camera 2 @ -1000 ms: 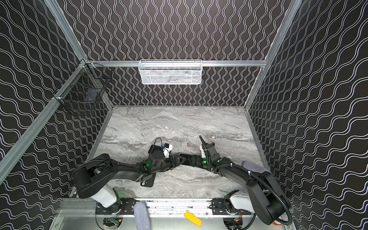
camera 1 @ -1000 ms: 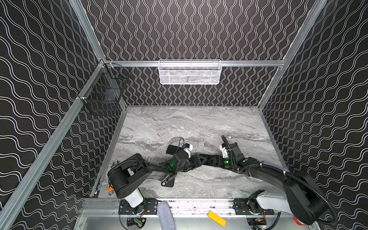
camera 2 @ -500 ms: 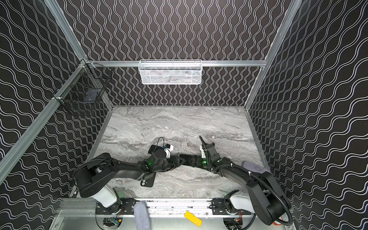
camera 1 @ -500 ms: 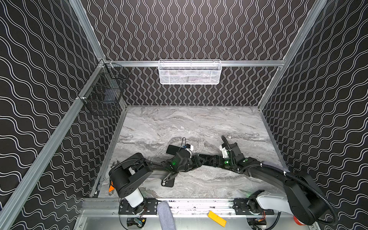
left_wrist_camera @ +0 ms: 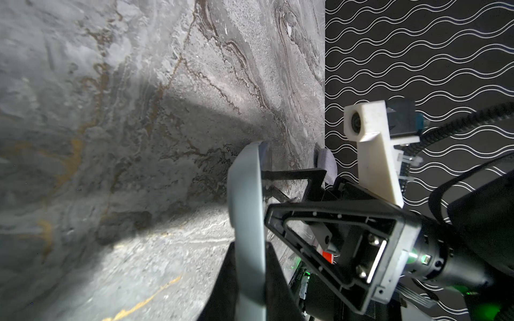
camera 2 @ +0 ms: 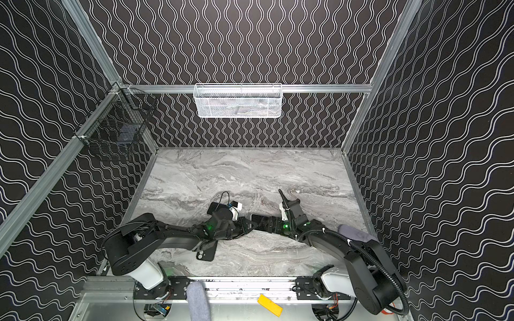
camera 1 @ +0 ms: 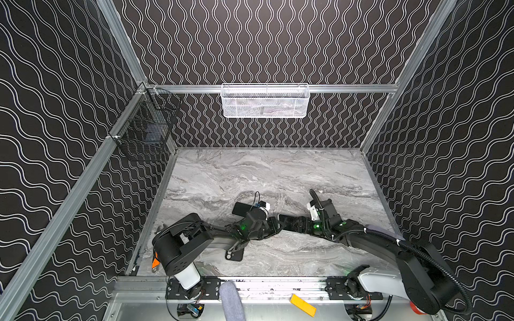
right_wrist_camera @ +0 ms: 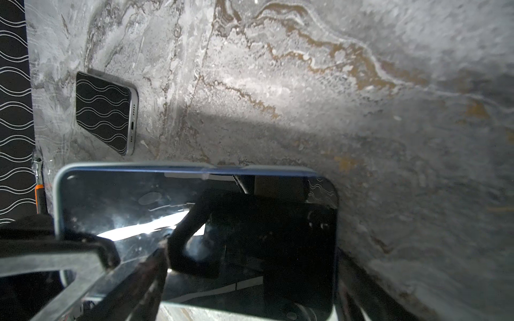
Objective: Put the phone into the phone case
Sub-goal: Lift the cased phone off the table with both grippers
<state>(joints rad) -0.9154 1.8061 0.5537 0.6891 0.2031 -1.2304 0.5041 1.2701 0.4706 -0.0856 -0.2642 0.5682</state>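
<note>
Both top views show pretty much the same thing: the two arms meet low over the front middle of the grey marble-look counter point(camera 1: 250, 172). The left end effector point(camera 1: 275, 223) and the right end effector point(camera 1: 287, 221) sit nose to nose with a dark-glass phone with a light blue rim point(camera 1: 283, 218) between them, up off the counter. Just behind the left wrist, a second dark phone with a silver edge point(camera 1: 241, 208) lies flat. A flat black rectangular cover with a round camera ring point(camera 1: 236, 253) lies on the counter under the left forearm, near the front edge. Same layout from the neighbouring eye: silver-edged one point(camera 2: 215, 207), black cover point(camera 2: 207, 253).

Left wrist view: the blue-rimmed phone point(left_wrist_camera: 244, 200) is seen edge-on, and the left end effector point(left_wrist_camera: 247, 250) has its black fingers point(left_wrist_camera: 222, 280) pressed in on both flat faces, so it's clamped on it. The right end effector's open-frame fingers point(left_wrist_camera: 333, 236) show just past it.

Right wrist view: the glossy screen point(right_wrist_camera: 125, 200) fills the lower half. The right end effector point(right_wrist_camera: 222, 258) has its jaws spread wide, one on each long side, straddling the phone across its width without gripping it. The silver-edged phone point(right_wrist_camera: 104, 111) lies screen up farther off, charging port facing the camera, well apart from the held one.
</note>
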